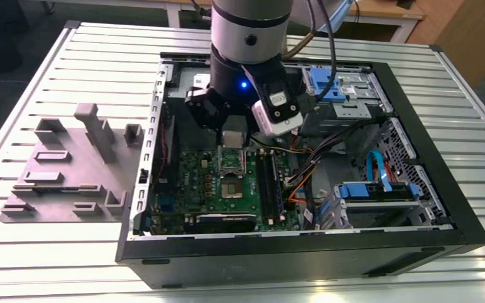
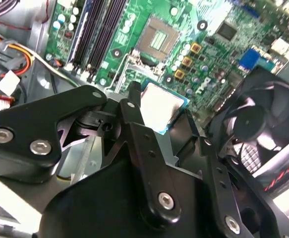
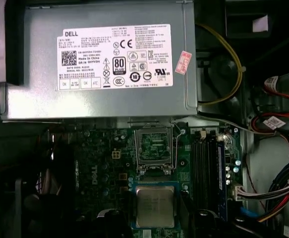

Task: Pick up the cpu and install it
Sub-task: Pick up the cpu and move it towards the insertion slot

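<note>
Your tool point(image 2: 162, 113) is clamped on the cpu point(image 2: 160, 105). Its matte black fingers point(image 2: 132, 111) press on opposite edges of the flat square chip, which has a silver-grey metal top inside a thin pale-teal rim. You hold it off the green board, just beside the socket point(image 3: 154, 148), an empty rectangular recess in a hinged metal frame. Long black memory slots point(image 3: 203, 163) run alongside the socket. Beyond it sits the smooth grey sheet-metal power supply point(image 3: 99, 104). The black case point(image 1: 310, 252) around the socket rests on your ribbed aluminium tabletop point(image 1: 99, 50).

Open computer case point(image 1: 293, 255) sits beside grey fixture point(image 1: 65, 170).
</note>
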Robot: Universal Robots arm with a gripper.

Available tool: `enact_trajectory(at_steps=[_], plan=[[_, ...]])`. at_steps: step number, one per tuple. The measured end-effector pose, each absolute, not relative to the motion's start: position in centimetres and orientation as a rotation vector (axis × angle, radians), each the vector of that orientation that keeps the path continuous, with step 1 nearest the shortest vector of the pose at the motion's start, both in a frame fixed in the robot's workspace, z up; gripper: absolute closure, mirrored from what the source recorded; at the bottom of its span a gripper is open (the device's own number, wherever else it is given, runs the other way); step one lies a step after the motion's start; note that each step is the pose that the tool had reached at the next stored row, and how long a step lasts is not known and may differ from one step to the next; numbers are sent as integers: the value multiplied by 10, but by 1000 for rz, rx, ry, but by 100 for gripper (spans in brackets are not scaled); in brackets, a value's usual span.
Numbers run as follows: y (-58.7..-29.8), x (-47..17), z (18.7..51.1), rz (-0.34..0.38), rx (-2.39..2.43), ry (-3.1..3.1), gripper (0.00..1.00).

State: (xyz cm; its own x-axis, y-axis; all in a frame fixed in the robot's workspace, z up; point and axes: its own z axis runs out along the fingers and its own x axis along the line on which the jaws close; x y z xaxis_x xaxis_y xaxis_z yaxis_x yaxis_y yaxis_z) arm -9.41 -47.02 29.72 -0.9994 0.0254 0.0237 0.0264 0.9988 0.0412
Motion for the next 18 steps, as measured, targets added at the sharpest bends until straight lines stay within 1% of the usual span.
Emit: enact_trajectory(at_steps=[9, 18], plan=[[-488, -92, 291, -65, -40, -3117, 53], [-490, -86, 288, -65, -40, -3117, 53]])
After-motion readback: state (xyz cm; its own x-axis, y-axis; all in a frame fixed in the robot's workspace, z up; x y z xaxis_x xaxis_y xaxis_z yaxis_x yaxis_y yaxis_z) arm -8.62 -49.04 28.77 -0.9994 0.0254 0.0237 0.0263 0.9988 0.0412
